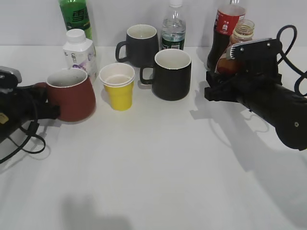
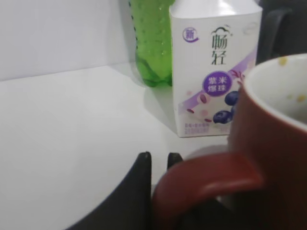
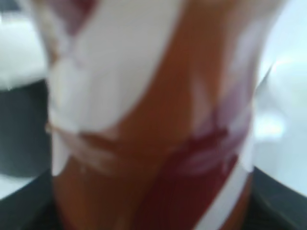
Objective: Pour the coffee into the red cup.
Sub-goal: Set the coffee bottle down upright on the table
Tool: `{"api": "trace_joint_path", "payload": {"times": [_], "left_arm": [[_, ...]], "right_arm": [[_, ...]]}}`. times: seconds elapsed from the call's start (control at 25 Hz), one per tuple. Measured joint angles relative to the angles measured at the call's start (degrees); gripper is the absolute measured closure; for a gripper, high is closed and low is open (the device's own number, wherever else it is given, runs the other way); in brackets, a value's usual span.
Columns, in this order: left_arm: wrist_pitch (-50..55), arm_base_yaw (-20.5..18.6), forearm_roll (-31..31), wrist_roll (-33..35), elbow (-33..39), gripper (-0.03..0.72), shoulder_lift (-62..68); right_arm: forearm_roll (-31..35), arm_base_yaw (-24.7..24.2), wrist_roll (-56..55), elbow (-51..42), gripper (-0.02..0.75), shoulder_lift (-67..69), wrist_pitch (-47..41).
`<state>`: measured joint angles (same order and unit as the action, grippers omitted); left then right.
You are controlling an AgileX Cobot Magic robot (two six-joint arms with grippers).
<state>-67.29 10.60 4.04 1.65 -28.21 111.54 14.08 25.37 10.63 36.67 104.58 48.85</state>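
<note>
The red cup [image 1: 72, 93] stands at the left of the table with its handle towards my left gripper [image 1: 48, 106], which is shut on the handle. In the left wrist view the handle [image 2: 206, 179] lies right against the black fingers [image 2: 158, 165], and the cup's pale inside [image 2: 283, 91] shows a few specks. The capless coffee bottle [image 1: 242, 33] is held up off the table, a little tilted, at the back right with my right gripper [image 1: 224, 73] closed round its body. Its blurred swirl label [image 3: 144, 120] fills the right wrist view.
A yellow paper cup [image 1: 118, 88] stands right of the red cup. Two black mugs [image 1: 171, 74] [image 1: 139, 44], a white drink bottle [image 1: 80, 52], a green bottle [image 1: 76, 17], a water bottle [image 1: 173, 28] and a cola bottle [image 1: 226, 28] stand behind.
</note>
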Motion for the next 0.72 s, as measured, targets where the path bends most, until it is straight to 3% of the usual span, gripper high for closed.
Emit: {"api": "trace_joint_path", "payload": {"times": [0.16, 0.44, 0.6, 0.72], "left_arm": [[-1.03, 0.0, 0.02, -0.26, -0.9, 0.609, 1.27], [-1.93, 0.0, 0.1, -0.48, 0.56, 0.358, 1.32], [-3.28, -0.04, 0.08, -0.61, 2.46, 0.326, 0.97], [-2.92, 0.07, -0.2, -0.66, 5.07, 0.321, -0.56]], "right_arm": [[0.0, 0.0, 0.12, 0.0, 0.234, 1.14, 0.24], [-0.45, 0.0, -2.21, 0.0, 0.234, 5.43, 0.36], [-4.39, 0.0, -4.11, 0.0, 0.232, 6.01, 1.03], [-6.92, 0.0, -5.21, 0.0, 0.136, 6.23, 1.65]]}}
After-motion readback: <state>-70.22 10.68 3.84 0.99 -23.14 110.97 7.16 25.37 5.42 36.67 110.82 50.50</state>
